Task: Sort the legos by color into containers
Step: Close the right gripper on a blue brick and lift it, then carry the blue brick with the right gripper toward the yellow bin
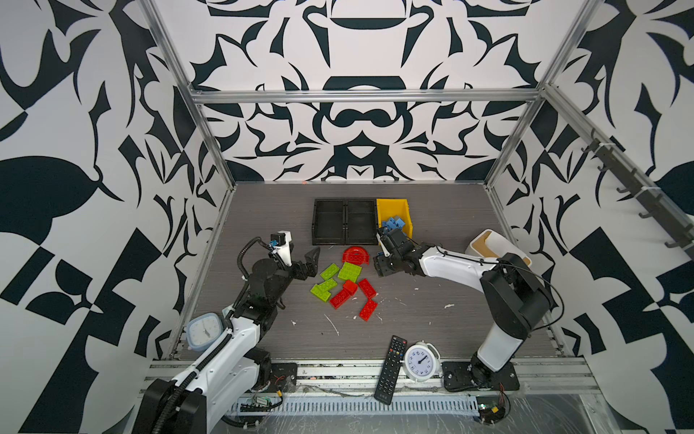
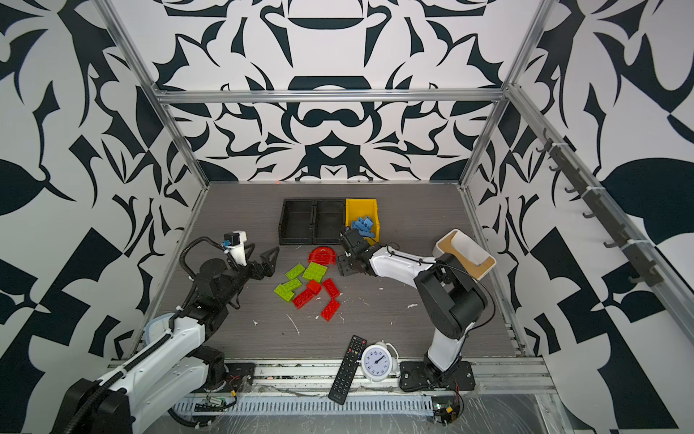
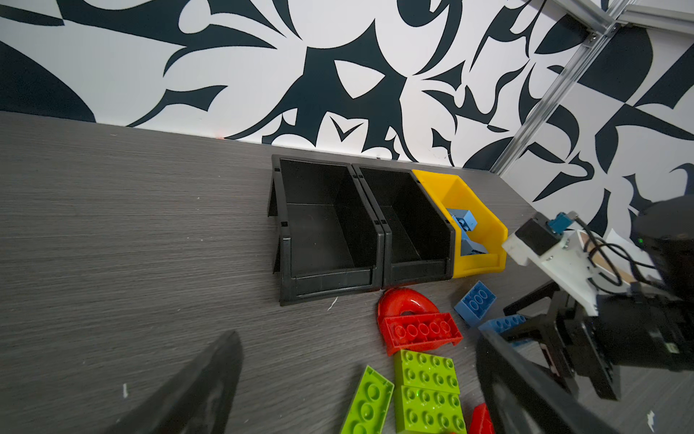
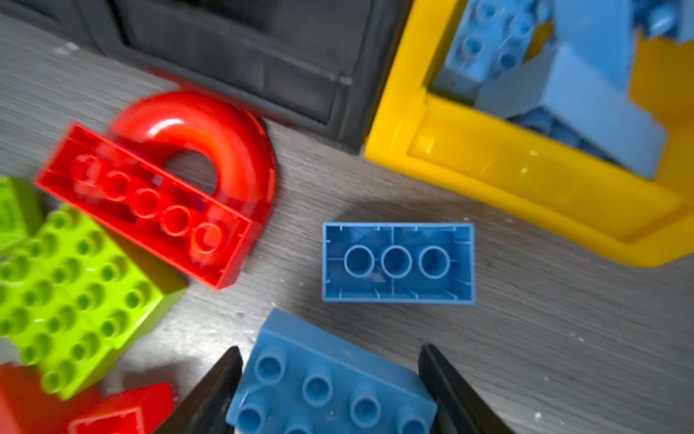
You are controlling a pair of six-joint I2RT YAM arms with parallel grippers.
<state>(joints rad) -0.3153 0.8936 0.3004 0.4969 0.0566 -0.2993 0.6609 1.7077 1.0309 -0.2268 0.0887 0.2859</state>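
Studded blue brick (image 4: 330, 390) in right hand (image 4: 329, 349)

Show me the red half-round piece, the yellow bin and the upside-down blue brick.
red half-round piece (image 4: 225, 127), right wrist view, on its glossy arch
yellow bin (image 4: 525, 176), right wrist view, on its front lip
upside-down blue brick (image 4: 398, 262), right wrist view, on its middle tube

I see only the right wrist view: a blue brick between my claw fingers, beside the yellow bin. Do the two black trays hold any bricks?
Observer: No, the left wrist view shows both black trays empty.
Operator: My right claw grips the blue brick. Is the left claw free?
Observer: Yes, in both top views the left claw is open and empty, next to the green bricks.
Operator: Any other container around?
Observer: In a top view, a white box with a wooden rim, apart from the yellow bin.
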